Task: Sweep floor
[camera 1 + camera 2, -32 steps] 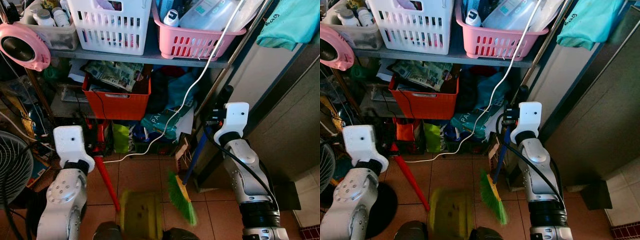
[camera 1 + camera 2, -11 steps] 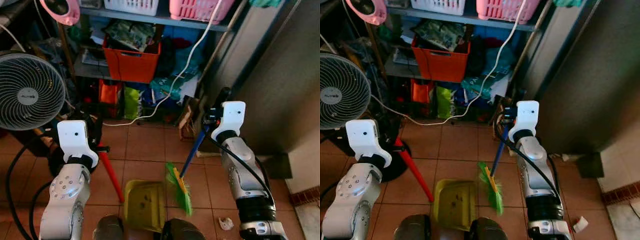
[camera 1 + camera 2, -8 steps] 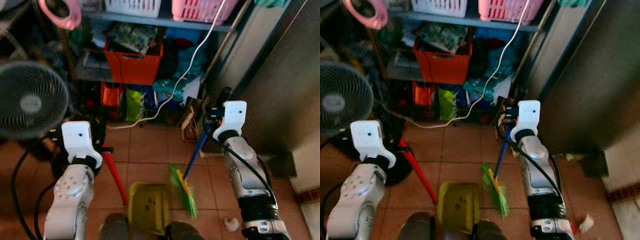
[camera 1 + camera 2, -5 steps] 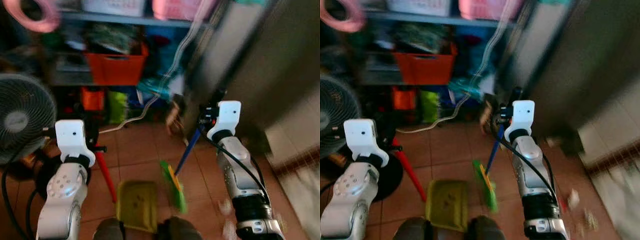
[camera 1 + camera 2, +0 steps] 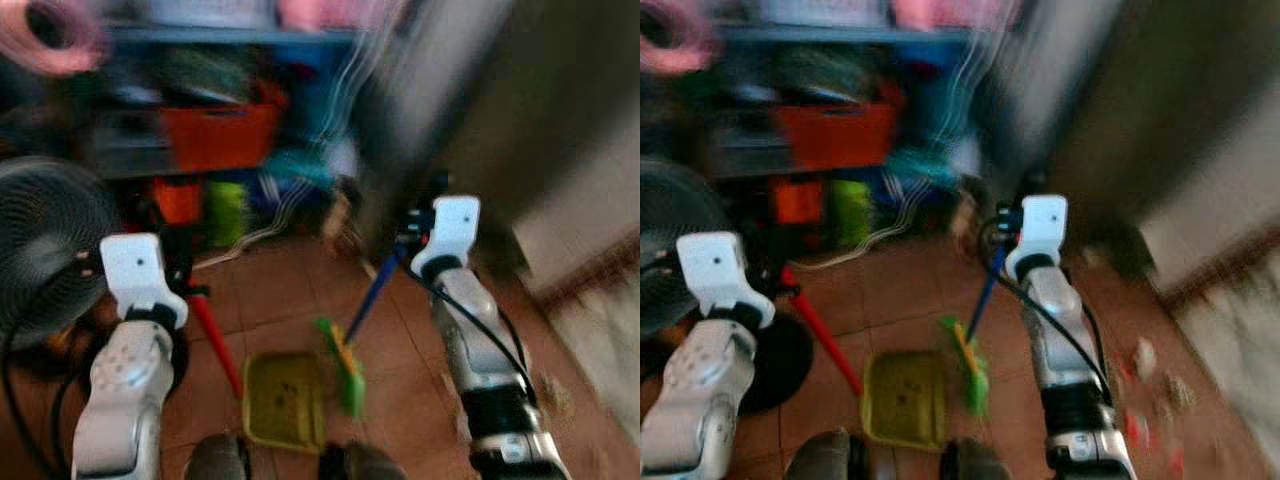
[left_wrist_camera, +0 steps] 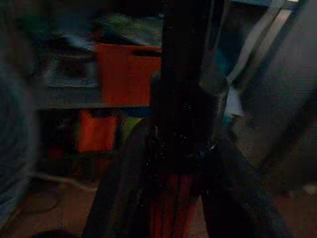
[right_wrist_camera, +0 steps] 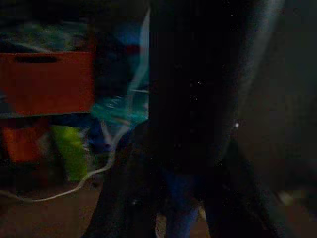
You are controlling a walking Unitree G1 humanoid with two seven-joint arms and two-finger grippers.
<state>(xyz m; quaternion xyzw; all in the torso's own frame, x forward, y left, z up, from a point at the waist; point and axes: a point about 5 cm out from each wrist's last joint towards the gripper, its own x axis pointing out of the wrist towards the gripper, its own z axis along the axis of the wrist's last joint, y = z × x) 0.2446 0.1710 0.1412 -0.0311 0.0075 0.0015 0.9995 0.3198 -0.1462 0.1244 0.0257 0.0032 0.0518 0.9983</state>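
The whole picture is blurred by motion. A yellow-green dustpan [image 5: 283,398] lies on the brown tile floor just before my feet. Its red handle [image 5: 215,340] slants up to my left gripper [image 5: 192,292], which is shut on it; the left wrist view shows this red handle [image 6: 171,208] between dark fingers. A green-bristled broom head [image 5: 343,368] rests on the floor beside the pan's right edge. The broom's blue handle [image 5: 370,295] rises to my right gripper [image 5: 407,243], shut on it, and the blue handle [image 7: 181,213] sits between that gripper's fingers.
A standing fan [image 5: 50,240] is at the left. Behind it a shelf rack holds an orange crate [image 5: 215,135], bags and a hanging white cable [image 5: 300,190]. A dark panel [image 5: 520,110] stands at the right. Small bits of litter [image 5: 1145,355] lie on the tiles at the right.
The camera has swung to the right and the picture has blurred; the shelf slid left and more floor with litter shows at the right. Both grippers keep their hold.
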